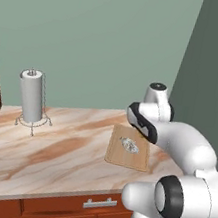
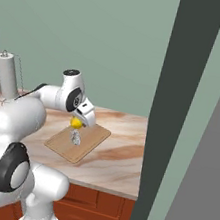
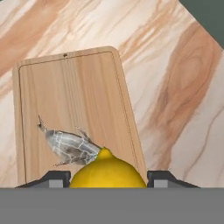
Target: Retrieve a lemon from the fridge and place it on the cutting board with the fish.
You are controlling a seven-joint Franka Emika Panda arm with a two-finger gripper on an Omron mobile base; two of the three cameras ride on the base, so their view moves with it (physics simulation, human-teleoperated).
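Note:
My gripper (image 3: 107, 177) is shut on the lemon (image 3: 108, 171), a bright yellow fruit held between the two dark fingertips (image 3: 52, 178). It hangs just above the light-wood cutting board (image 3: 74, 96). The grey-silver fish (image 3: 70, 146) lies on the board directly beyond the lemon. From the right base view the lemon (image 2: 76, 122) shows under the hand, over the fish (image 2: 75, 137) and the board (image 2: 78, 142). In the left base view the arm covers the hand, and the fish (image 1: 129, 144) rests mid-board (image 1: 120, 155). The side wall is a dark slab at the right.
The board lies on a marbled tan counter (image 1: 57, 153) above red-brown cabinets. A paper towel roll on a wire stand (image 1: 31, 98) is at the back left of the counter. A green wall runs behind it.

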